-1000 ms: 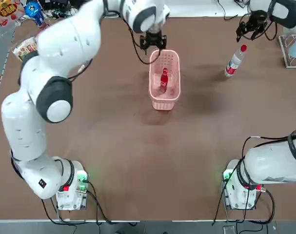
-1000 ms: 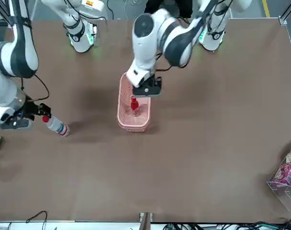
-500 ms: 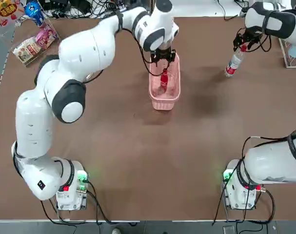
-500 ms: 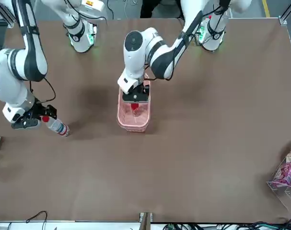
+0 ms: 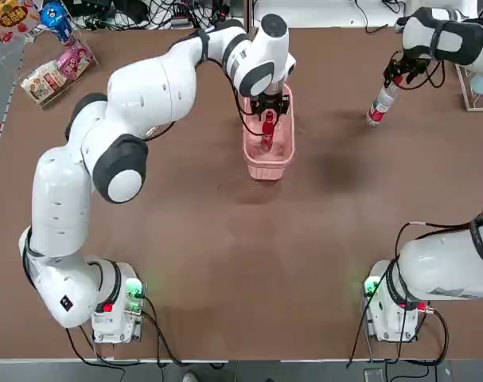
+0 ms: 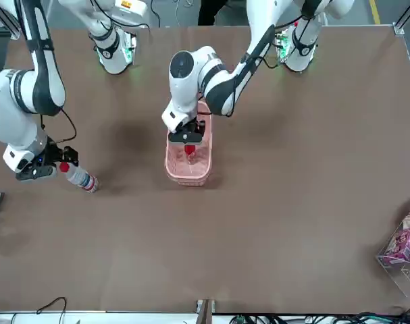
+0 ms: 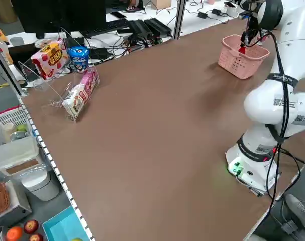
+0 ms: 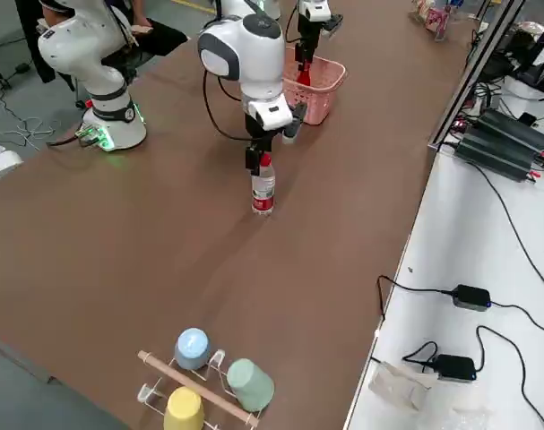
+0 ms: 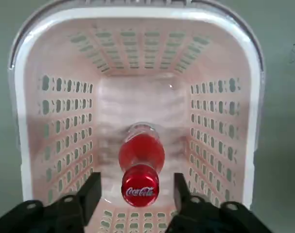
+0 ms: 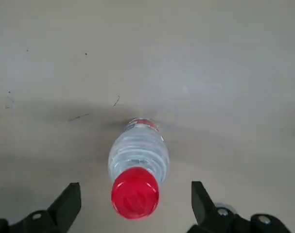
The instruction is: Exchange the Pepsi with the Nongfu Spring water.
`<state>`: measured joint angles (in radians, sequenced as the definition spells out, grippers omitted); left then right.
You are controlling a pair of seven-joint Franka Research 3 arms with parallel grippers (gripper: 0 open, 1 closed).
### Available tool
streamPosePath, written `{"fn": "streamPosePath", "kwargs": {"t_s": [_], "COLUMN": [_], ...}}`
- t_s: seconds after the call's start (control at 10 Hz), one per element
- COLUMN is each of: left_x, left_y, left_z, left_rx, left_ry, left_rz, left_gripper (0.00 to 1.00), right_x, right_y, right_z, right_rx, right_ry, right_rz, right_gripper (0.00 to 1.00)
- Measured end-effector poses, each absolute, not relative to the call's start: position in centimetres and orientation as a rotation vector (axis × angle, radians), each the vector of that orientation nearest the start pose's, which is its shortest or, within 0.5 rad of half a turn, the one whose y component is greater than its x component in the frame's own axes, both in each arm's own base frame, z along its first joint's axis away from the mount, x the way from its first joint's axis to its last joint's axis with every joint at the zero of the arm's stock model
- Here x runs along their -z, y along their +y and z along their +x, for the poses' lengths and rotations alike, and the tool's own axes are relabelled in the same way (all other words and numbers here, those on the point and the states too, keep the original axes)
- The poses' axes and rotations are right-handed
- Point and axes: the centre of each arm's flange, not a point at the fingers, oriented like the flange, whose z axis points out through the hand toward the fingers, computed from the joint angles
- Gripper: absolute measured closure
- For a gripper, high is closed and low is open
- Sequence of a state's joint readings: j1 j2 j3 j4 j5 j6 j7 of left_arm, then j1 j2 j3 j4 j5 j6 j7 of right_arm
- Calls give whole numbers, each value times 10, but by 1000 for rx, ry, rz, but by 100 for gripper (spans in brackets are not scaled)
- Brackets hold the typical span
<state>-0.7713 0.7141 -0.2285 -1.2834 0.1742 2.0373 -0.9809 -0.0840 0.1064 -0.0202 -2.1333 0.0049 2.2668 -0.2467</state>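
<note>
And there was the left gripper [image 9: 137,177], poised over the pink perforated plastic basket [image 5: 261,171] at the far middle of the brown worktop [image 5: 225,239], its fingers parted on either side of a red cap, gripping nothing! The small slim red bottle [image 9: 141,155] stood inside; the task said Pepsi, but the cap read Coca-Cola. Far right, outside the basket, the clear plastic water bottle with the red cap and red-and-white label [image 8: 263,190] stood upright on the worktop, the right gripper [image 10: 136,189] above it, fingers wide open around the cap, also holding nothing.

Here was the danger! The basket's walls looked to leave little room; a slightly skewed descent could have caught a finger on the rim and dragged the basket along. Closing off-centre might have pushed the slim bottle over, and a hold on the smooth cap alone could have let it swing or slip during the lift. Over on the right, a sideways nudge threatened to topple the light water bottle. And the swap itself? Both arms converging on one basket risked a clash unless one cleared out first.
</note>
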Motion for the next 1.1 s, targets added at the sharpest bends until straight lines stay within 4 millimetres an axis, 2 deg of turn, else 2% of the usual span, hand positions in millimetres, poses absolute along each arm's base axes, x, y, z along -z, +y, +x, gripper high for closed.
{"fn": "streamPosePath", "kwargs": {"t_s": [0.2, 0.4, 0.6, 0.8, 1.0, 1.1], "left_x": [-335, -332, -331, -332, -334, -342], "left_y": [-598, -598, -597, -597, -598, -598], "left_z": [446, 447, 448, 449, 450, 452], "left_rx": [59, 63, 67, 72, 76, 87], "left_ry": [64, 71, 70, 69, 65, 57], "left_rz": [-3178, -3178, -3179, -3182, -3185, -3192], "left_gripper": [50, 53, 58, 68, 68, 68], "right_x": [-349, -346, -346, -346, -346, -347], "right_y": [-56, -55, -56, -56, -56, -56], "right_z": [551, 550, 549, 549, 549, 550], "right_rx": [47, 37, 33, 32, 33, 33], "right_ry": [-224, -234, -246, -250, -250, -249], "right_rz": [-3137, -3135, -3134, -3134, -3134, -3134], "right_gripper": [3, 16, 50, 56, 56, 56]}}
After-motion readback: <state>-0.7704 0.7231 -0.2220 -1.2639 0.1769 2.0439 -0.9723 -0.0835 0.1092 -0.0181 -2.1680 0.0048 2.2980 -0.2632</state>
